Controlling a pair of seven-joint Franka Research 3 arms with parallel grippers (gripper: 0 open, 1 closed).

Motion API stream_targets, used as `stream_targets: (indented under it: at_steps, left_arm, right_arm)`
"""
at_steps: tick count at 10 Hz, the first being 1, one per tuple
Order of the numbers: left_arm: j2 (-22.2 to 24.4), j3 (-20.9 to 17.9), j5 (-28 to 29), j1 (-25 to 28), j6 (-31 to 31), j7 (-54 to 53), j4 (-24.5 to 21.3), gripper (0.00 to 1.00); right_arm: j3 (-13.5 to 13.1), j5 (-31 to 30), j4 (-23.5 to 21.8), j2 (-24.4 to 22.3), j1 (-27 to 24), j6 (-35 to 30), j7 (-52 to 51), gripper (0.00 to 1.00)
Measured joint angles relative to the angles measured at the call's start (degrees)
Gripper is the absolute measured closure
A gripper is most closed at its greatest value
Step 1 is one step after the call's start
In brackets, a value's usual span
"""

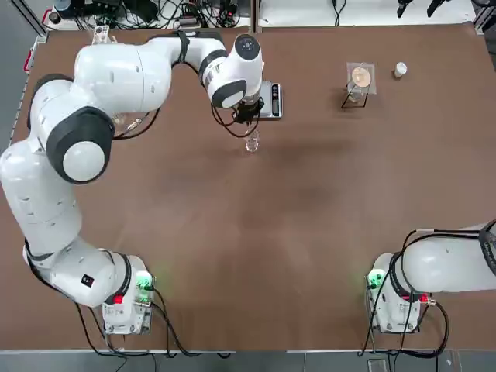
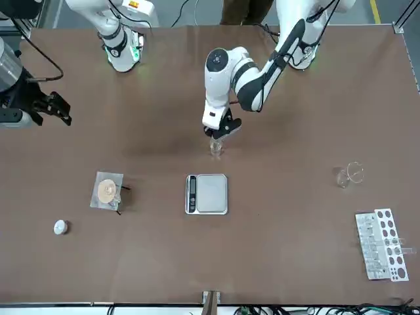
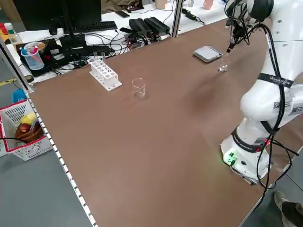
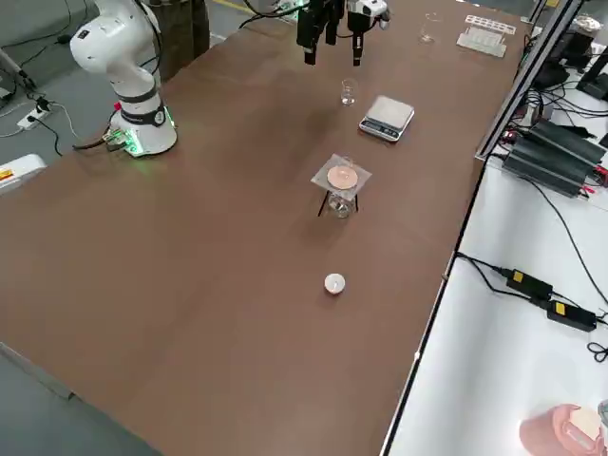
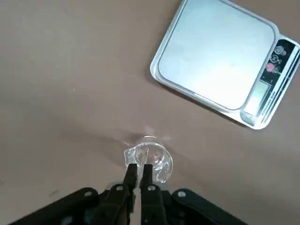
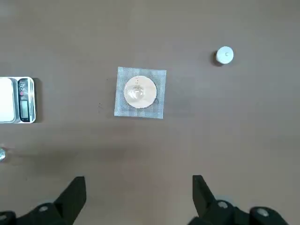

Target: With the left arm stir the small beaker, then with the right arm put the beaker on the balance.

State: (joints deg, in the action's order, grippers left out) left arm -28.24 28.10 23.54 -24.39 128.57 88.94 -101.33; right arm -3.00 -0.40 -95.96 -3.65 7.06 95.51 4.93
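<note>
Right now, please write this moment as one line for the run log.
phase: stirring | left gripper: shut, above small beaker | balance: pan bare | right gripper: open, idle

1. A brown rectangular surface (image 1: 232,256) carries every loose item.
2. A square grey mesh pad with a round tan centre (image 1: 360,77) rests on a small black wire stand, with a clear glass vessel under it (image 4: 338,206).
3. A small white round cap (image 1: 400,70) lies just beside that stand, apart from it.
4. A white plastic test-tube rack (image 2: 380,244) lies near one corner of the surface, seen from the front.
5. A larger clear glass beaker (image 2: 349,174) stands near the rack, not touching it.
6. Off the surface, a red-rimmed white wire basket (image 3: 21,130) sits on the floor, and black power bricks with cables (image 4: 532,283) lie on a white side bench.
</note>
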Motion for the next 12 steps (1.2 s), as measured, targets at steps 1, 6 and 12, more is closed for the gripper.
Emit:
stream_targets:
  at_steps: [1,6,12]
  left_arm:
    - [-0.1,0.0,0.0,0.2,0.0,0.0,0.4,0.92]
    - [-2.8,0.6,0.0,-0.4,-0.7,1.3,3.7,0.92]
    - [-2.6,1.8,0.0,0.0,-6.0,0.9,3.9,0.92]
  right_arm:
    - [0.0,0.0,0.0,0.0,0.0,0.0,0.0,0.00]
    - [0.0,0.0,0.0,0.0,0.0,0.2,0.0,0.00]
    - [0.0,0.0,0.0,0.0,0.0,0.3,0.0,0.00]
